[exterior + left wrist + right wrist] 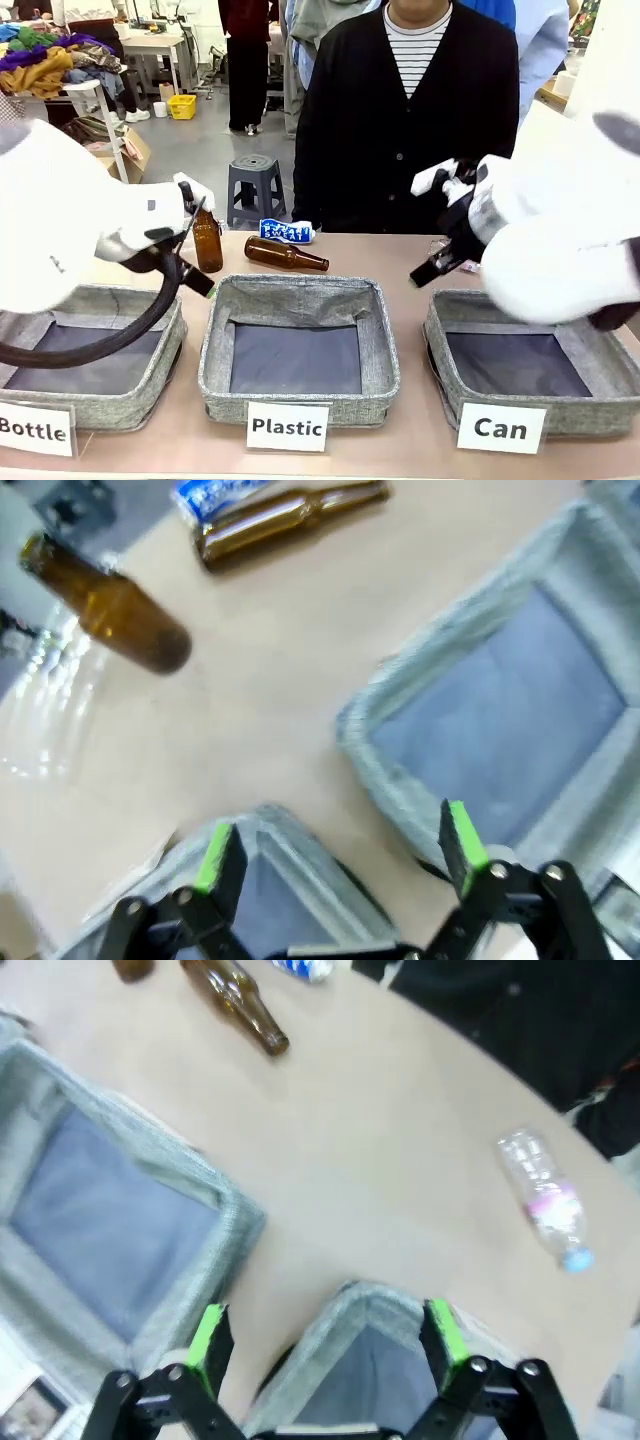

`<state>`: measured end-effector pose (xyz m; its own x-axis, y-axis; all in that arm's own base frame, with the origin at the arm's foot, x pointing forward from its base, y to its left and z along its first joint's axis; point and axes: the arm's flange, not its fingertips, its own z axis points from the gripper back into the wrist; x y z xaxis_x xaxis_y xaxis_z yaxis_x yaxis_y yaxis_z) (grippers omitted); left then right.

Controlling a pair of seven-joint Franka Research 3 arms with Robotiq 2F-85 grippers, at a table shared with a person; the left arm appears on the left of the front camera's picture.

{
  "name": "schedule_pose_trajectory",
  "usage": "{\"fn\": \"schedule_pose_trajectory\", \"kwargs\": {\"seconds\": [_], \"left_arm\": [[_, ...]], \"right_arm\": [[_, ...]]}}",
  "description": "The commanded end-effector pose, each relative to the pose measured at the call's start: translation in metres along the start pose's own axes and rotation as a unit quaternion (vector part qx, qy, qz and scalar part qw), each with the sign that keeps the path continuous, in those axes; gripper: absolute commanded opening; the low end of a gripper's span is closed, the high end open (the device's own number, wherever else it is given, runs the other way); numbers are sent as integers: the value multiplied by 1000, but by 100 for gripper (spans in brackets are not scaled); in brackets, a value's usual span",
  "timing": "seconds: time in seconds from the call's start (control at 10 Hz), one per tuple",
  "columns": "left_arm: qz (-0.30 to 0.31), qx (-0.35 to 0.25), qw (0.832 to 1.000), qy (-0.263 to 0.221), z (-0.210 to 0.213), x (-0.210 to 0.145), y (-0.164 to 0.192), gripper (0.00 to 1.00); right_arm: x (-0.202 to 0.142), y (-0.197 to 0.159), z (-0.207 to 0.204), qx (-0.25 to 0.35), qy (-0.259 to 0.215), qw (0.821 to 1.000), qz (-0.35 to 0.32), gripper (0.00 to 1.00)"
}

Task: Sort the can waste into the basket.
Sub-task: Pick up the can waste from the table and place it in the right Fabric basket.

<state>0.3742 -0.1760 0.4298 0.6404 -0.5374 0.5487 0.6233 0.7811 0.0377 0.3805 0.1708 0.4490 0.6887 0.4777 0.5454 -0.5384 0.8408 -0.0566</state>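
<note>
That crushed blue-and-white metal drink can (287,231) on the bench (385,262) looks light and crumply, so I'd pinch its flattened middle. Both the left jaws and right jaws sit apart, empty.

Layout on the table (390,265)
The Can basket (436,345) stands rightmost; the crushed can (287,232) lies behind the lying bottle (286,255), beyond the middle basket (300,291).

In the front view my right arm (560,240) covers the far right corner of the Can basket (590,415), and of the clear plastic bottle (467,266) behind it only a small piece shows. The Bottle card (30,428) is cut by the left edge. In my left wrist view the blue and white can (215,495) is blurred and cut by the top edge; its lettering I cannot read.
</note>
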Motion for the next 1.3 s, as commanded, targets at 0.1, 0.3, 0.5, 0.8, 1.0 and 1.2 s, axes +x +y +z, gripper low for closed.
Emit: {"fn": "schedule_pose_trajectory", "kwargs": {"seconds": [0.1, 0.3, 0.5, 0.8, 1.0, 1.2], "left_arm": [[6, -116, 993, -9, 106, -25, -4, 100], [2, -257, 964, -66, 166, -66, 48, 100], [89, -311, 934, -151, 188, -117, 121, 100], [260, -343, 859, -276, 187, -204, 213, 100], [333, -324, 817, -341, 180, -239, 214, 100], [377, -317, 779, -389, 167, -232, 201, 100]], "right_arm": [[-9, -12, 100, 143, -59, 984, -88, 100], [-59, -53, 154, 245, -142, 946, -160, 100], [-122, -105, 180, 267, -222, 902, -256, 100], [-214, -181, 176, 268, -273, 828, -409, 100], [-261, -213, 154, 267, -276, 792, -474, 100], [-266, -221, 134, 262, -255, 787, -497, 100]]}}
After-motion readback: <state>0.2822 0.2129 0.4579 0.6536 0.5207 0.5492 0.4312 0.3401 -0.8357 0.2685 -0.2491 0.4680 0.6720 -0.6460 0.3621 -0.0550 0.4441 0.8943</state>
